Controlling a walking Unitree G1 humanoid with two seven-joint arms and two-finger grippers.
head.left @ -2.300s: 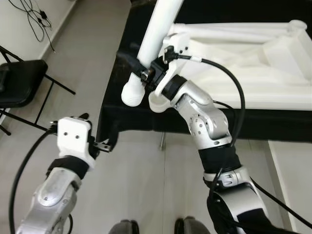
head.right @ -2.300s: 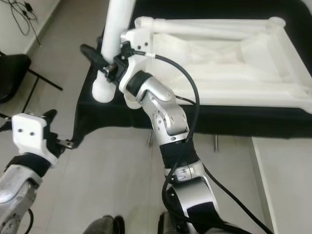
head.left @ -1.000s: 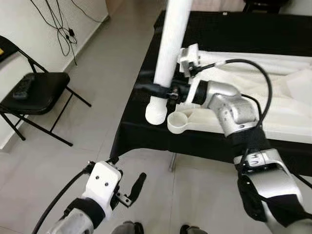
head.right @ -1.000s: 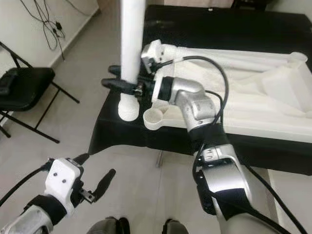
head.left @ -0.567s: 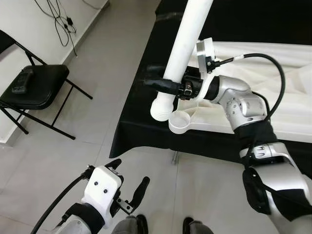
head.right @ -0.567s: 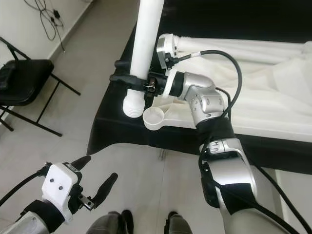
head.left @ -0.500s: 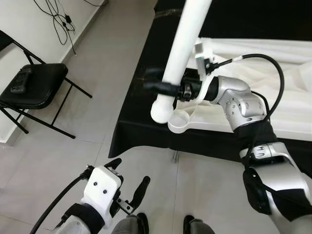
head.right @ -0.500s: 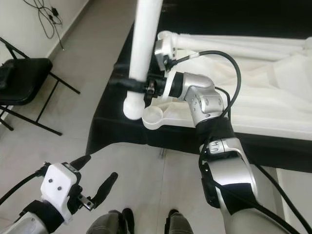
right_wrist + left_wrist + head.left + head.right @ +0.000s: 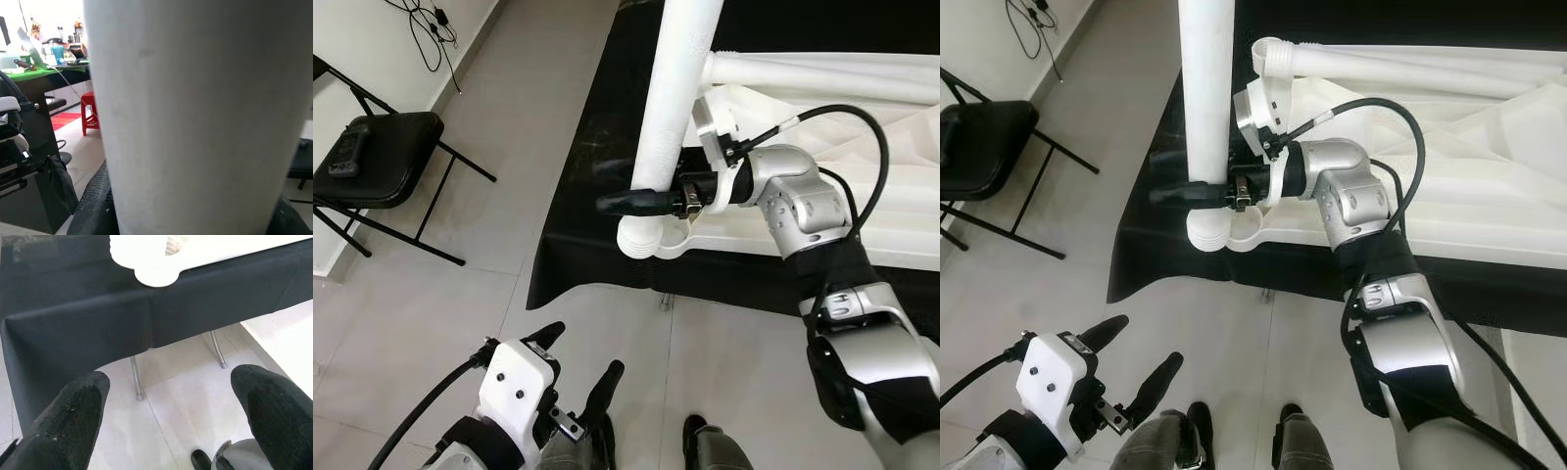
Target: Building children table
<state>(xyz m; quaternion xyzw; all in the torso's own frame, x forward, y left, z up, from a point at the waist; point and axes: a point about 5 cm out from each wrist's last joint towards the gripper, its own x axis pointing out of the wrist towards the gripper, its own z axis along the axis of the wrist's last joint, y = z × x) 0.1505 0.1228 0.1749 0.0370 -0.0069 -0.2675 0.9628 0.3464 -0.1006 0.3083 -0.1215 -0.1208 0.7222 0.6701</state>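
Right pincer clamps one white table leg; left pincer gapes, holding nothing.

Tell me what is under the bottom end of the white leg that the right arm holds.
The leg, clamped in the right gripper, is over the black cloth, just beside the corner socket of the upturned white tabletop. The leg's ribbed end leaves the socket's rim in view; it is not seated yet.
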